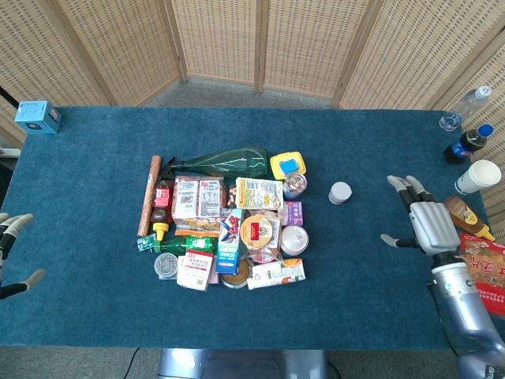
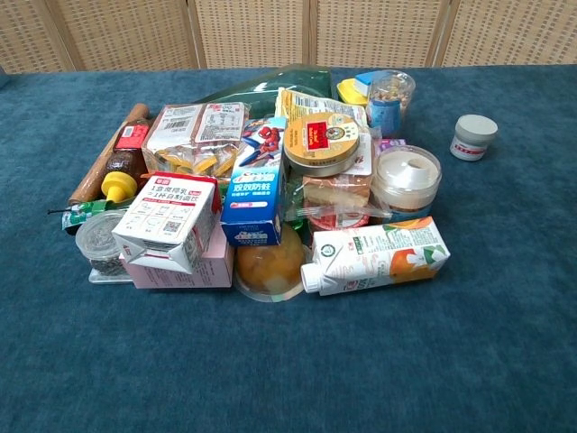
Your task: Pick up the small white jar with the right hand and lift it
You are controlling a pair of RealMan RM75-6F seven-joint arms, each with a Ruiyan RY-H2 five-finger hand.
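Observation:
The small white jar (image 1: 340, 193) stands upright on the blue cloth, alone, just right of the pile of groceries; the chest view shows the small white jar (image 2: 473, 137) at the upper right. My right hand (image 1: 422, 223) hovers over the cloth to the right of the jar, well apart from it, fingers spread and holding nothing. My left hand (image 1: 11, 251) shows only at the far left edge of the head view, fingers apart and empty. Neither hand appears in the chest view.
A dense pile of groceries (image 1: 225, 221) fills the table's middle, its nearest piece a snack cup (image 1: 294, 185) left of the jar. At the right edge stand a paper cup (image 1: 477, 177), cola bottle (image 1: 468, 143), water bottle (image 1: 464, 107) and sauce bottle (image 1: 467, 216). A blue box (image 1: 38, 117) sits far left.

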